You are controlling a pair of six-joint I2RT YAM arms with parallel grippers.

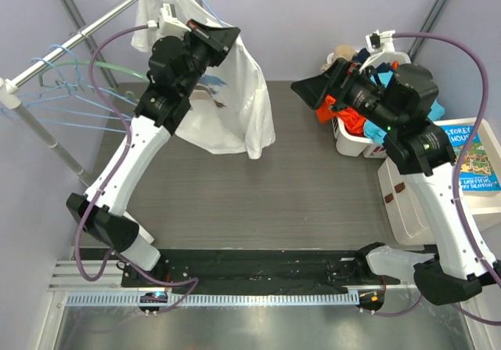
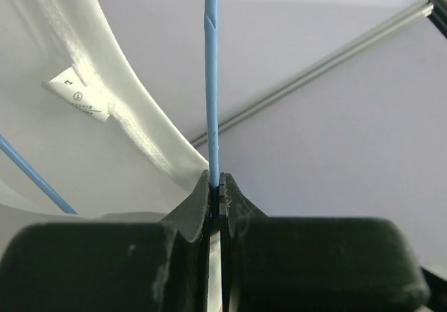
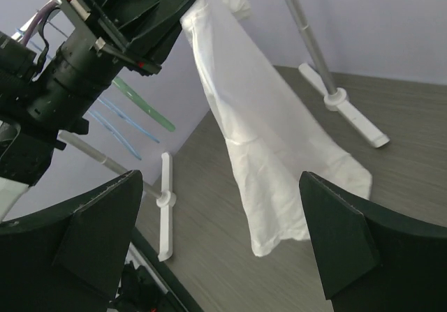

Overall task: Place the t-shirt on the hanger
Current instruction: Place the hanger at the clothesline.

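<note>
White t-shirt (image 1: pixel 239 103) hangs long axis vertical, hem down, creased. Blue hanger (image 2: pixel 211 82) wire pinched in left gripper (image 2: pixel 215 190); right gripper (image 3: pixel 220 221) spread, empty.

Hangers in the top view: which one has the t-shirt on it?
The light-blue wire hanger pinched in the left gripper, with the white t-shirt hanging from it. The other hangers dangle bare on the rail further left.

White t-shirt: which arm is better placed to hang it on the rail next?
Left, probably. The left gripper is shut on the light-blue wire hanger carrying the white t-shirt, close to the metal rail; the right gripper is open, empty, farther off.
</note>
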